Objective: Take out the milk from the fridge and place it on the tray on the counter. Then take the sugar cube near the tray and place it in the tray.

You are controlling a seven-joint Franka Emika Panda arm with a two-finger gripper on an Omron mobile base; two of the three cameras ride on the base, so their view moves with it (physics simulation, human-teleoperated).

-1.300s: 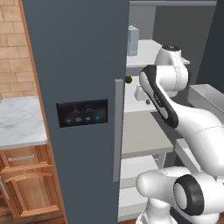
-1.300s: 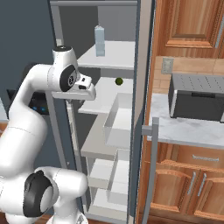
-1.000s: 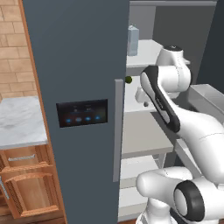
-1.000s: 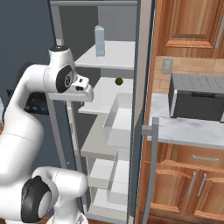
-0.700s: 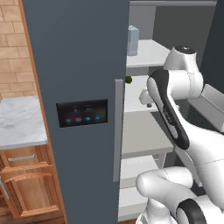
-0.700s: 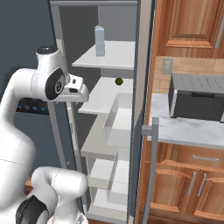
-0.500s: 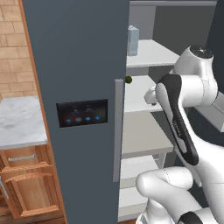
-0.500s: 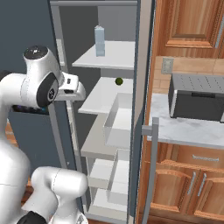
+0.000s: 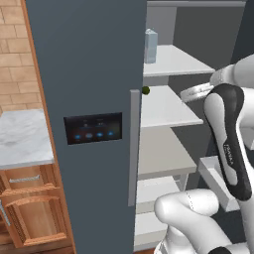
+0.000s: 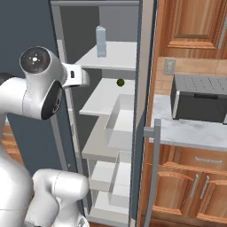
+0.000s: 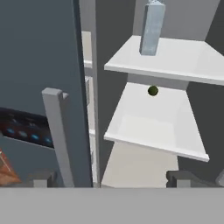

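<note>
Jaws are standing wide apart in the hand view, their two dark tips sitting at the bottom corners with nothing between them; the gripper [image 11: 109, 178] is pointing into the open fridge [image 9: 94, 74]. Going from left to right in the left base view, a marble bench [image 9: 22, 136] is lying over wooden cabinets, then the fridge's slate door is showing its black control panel [image 9: 93, 128] with blue lights and a grey vertical handle [image 9: 133, 146]. Past the door edge, the milk [image 9: 151, 45] is standing upright on the top shelf [image 9: 173, 60], toward its left rear. A small dark green ball [image 9: 146, 90] is resting on the shelf below. In the right base view, a dark grey appliance [image 10: 199, 97] is sitting on the bench right of the fridge.
</note>
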